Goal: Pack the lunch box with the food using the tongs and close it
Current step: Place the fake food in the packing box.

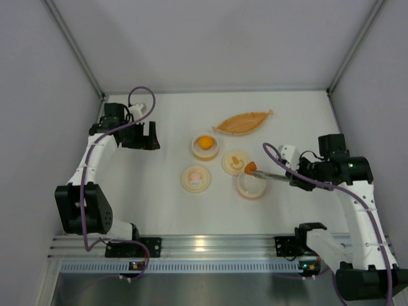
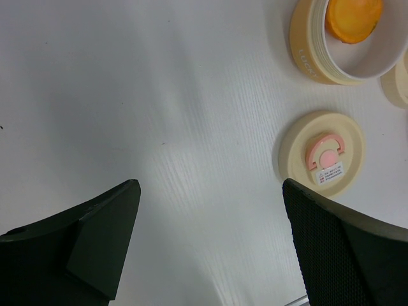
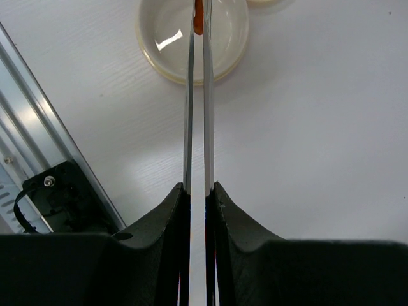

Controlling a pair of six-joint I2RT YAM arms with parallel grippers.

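White tabletop [image 1: 172, 210] fills the floor of a grey-walled booth. Nearest to the arm bases, at about 4 o'clock on it, the right gripper [image 3: 198, 191] has its fingers [image 3: 169, 217] clenched on the handle end of the tongs [image 3: 208, 115], so the two silver arms are pressed nearly together. The tips of the tongs pinch one dark orange food piece [image 1: 250, 168], which hangs just above an empty cream bowl [image 3: 152, 54]; I judge that this bowl is a part of the lunch box. At 9 o'clock from the bowl a cream lid [image 2: 322, 153] with a pink ring lies apart on the tabletop. At 11 o'clock from the bowl, just beside it, a flat cream lid [image 1: 225, 167] carries an orange latch [image 1: 236, 159]. Farther, a round container [image 2: 309, 54] holds the yellow-orange lump [image 2: 352, 16]. The left gripper [image 2: 210, 188] hovers at 10 o'clock, its fingers [image 2: 102, 236] released wide and holding nothing. At 12 o'clock lies the orange leaf-shaped dish [image 1: 242, 122]. So the packing seems about halfway: the lump is in, one piece is ready to drop, and the closing is not yet done.
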